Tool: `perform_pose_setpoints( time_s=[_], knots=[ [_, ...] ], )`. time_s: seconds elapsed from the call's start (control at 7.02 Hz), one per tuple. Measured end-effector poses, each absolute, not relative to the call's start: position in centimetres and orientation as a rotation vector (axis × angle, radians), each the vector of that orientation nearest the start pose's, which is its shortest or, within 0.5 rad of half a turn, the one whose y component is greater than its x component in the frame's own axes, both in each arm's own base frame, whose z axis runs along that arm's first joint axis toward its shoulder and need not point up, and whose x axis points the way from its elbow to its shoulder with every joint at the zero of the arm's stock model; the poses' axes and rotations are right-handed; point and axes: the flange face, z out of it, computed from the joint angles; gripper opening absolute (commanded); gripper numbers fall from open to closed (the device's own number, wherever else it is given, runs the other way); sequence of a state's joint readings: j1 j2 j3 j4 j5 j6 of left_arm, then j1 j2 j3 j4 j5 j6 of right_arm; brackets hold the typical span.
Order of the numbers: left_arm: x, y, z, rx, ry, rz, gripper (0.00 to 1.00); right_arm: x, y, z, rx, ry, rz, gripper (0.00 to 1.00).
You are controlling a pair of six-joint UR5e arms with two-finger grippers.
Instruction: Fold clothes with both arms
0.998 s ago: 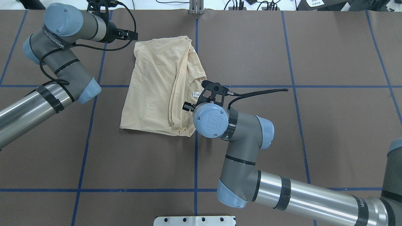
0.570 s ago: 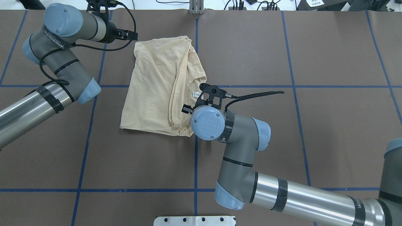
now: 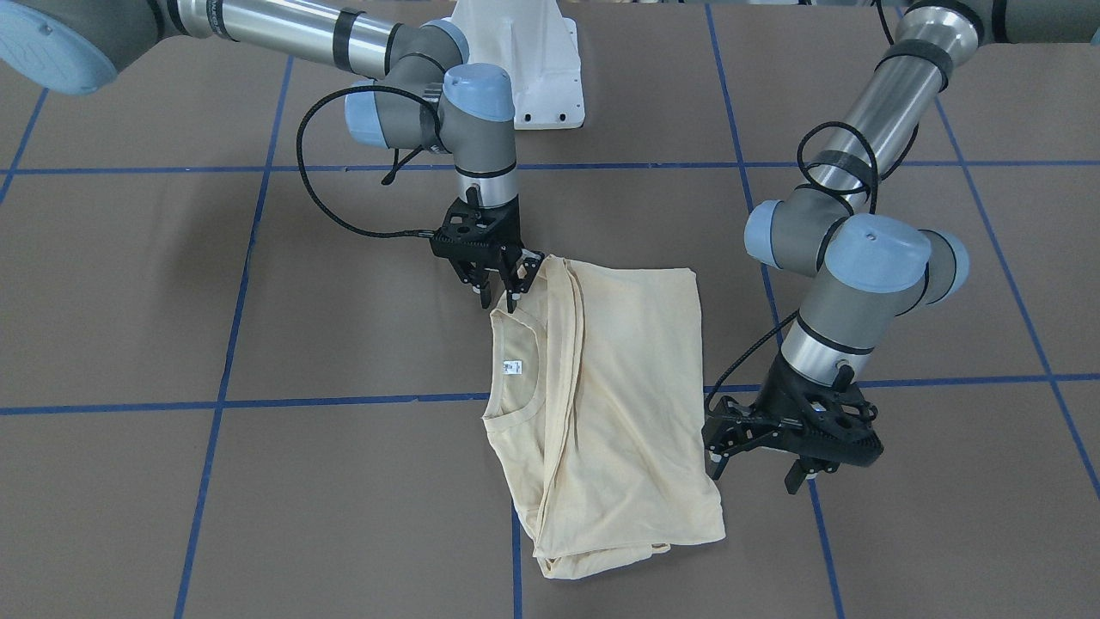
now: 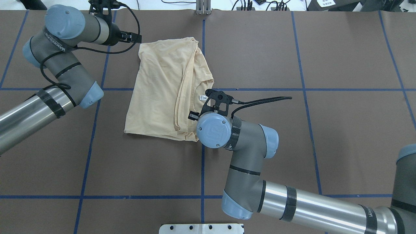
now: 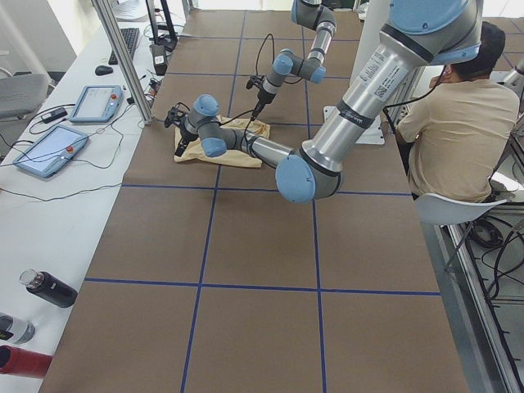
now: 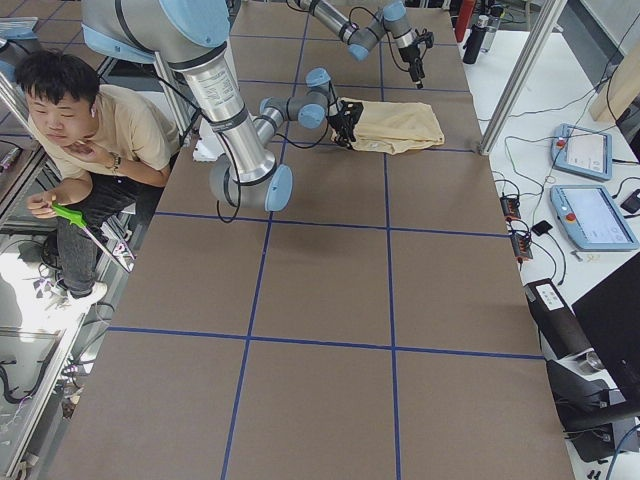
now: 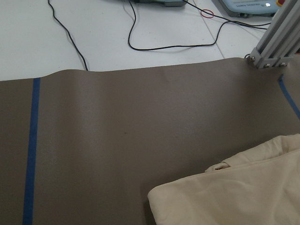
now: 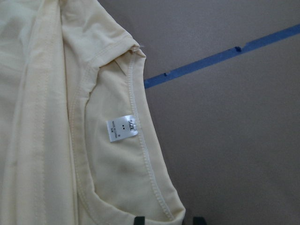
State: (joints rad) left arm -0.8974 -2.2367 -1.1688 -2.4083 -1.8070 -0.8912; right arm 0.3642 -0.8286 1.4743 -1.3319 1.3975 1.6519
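Observation:
The cream-yellow shirt (image 3: pixel 619 387) (image 4: pixel 159 87) lies folded lengthwise on the brown table, with its neck opening and white label (image 3: pixel 513 367) (image 8: pixel 122 127) facing up. My right gripper (image 3: pixel 497 299) is open and low at the shirt's corner beside the neck. In the right wrist view its fingertips (image 8: pixel 139 220) straddle the collar edge. My left gripper (image 3: pixel 756 473) (image 4: pixel 133 36) hangs open just off the shirt's far corner, holding nothing. The left wrist view shows only that shirt corner (image 7: pixel 234 201) and no fingers. The print is hidden.
The white pedestal base (image 3: pixel 524 60) stands at the robot's side of the table. Blue tape lines (image 4: pixel 253 89) cross the brown cover. An aluminium post (image 4: pixel 203 6) stands at the far edge. A seated person (image 5: pixel 446 123) is beside the table, and tablets (image 5: pixel 49 151) and bottles (image 5: pixel 49 288) lie on a side bench.
My right gripper has come down a little and partly closed at the shirt's neck-side edge. The left arm and the shirt have barely moved.

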Motion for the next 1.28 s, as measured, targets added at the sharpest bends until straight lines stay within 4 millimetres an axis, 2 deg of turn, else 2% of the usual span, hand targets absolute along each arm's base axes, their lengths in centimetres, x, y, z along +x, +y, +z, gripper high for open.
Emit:
perform_pose_setpoints(
  time_s=[0.57,0.71,0.86,1.0,1.28],
  knots=[
    [39.5,-67.2,34.6,0.632,0.928,-0.064,1.00,-63.5,-40.4,22.7,0.291,-0.858,0.487,0.00],
    [39.5,-67.2,34.6,0.631,0.929,-0.066,1.00,-62.9,-40.2,22.9,0.293,-0.862,0.479,0.00],
    [39.5,-67.1,34.4,0.631,0.932,-0.068,1.00,-61.4,-39.6,23.3,0.294,-0.874,0.472,0.00],
    [39.3,-66.9,34.2,0.634,0.936,-0.069,1.00,-59.3,-38.3,24.2,0.292,-0.891,0.463,0.00],
    [39.1,-66.5,33.7,0.640,0.945,-0.069,1.00,-55.6,-33.5,26.2,0.282,-0.919,0.420,0.00]
  ],
)
